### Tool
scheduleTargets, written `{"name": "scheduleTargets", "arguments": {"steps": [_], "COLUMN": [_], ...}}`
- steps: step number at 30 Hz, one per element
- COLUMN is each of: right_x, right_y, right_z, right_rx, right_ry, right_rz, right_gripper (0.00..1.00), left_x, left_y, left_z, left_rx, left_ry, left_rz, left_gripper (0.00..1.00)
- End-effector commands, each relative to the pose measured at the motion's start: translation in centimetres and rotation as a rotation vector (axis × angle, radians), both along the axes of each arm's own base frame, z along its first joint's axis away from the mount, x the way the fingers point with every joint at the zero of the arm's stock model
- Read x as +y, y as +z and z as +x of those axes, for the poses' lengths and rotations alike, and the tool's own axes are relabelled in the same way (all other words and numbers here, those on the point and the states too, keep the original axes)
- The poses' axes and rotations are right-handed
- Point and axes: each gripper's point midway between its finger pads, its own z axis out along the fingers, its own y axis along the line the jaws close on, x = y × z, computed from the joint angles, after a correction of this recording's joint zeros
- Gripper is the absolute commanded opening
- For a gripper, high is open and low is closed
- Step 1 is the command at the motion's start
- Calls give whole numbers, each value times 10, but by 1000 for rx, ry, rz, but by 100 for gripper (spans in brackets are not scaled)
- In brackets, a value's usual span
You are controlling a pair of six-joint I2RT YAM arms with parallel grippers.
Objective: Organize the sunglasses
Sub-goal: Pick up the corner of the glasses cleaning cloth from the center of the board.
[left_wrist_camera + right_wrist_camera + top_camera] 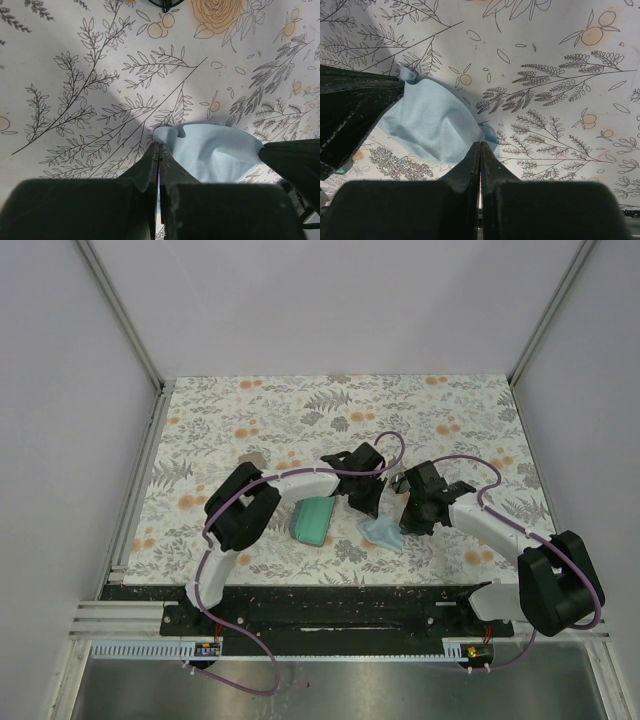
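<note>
The soft light-blue pouch point(382, 532) lies on the flowered table between both arms. My left gripper point(366, 508) is shut on the pouch's upper left edge point(172, 136). My right gripper point(409, 523) is shut on its other edge point(487, 137). The pouch sags between them in the left wrist view point(215, 152) and the right wrist view point(430, 122). A thin dark rim point(165, 4) at the top edge of the left wrist view may be the wire-frame sunglasses. The white pair is out of view.
A blue-green hard case point(314, 520) lies just left of the pouch, under the left forearm. A small brownish object point(255, 457) sits further back on the left. White walls and metal rails point(140, 490) border the flowered table.
</note>
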Motion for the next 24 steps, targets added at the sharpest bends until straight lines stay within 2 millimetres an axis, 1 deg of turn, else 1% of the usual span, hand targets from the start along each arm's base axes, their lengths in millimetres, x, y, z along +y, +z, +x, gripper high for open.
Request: {"name": "scheduleTargets", "arguments": {"steps": [1,3,5,9,14,17,20,24], "right_x": [2,1,1,3,7,9,15,21], "right_y": [4,4,4,10,23,29,38,48], "right_z": [5,5,7,14,29,35,44,59], "right_rx": [-22,-23,-27,-45,-83,-92,-114,-142], "right_ry": [-9,-9,-6,-3,1,8,23,40], "right_rz": [15,12,7,7,6,7,19,20], "right_gripper": [0,0,0,0,0,0,0,0], "left_x": [7,8,10,13,19,26,33,35], "left_y": [-26,-20,-9,28,63,76,83,92], "left_z": [-8,-5,2,17,29,32,38,43], "left_rx": [47,29,10,-18,-49,-45,-50,-40], "left_ry": [-11,-5,14,52,110,137,158,170], "left_rz": [61,61,46,-25,-139,-204,-225,-281], "left_gripper": [0,0,0,0,0,0,0,0]}}
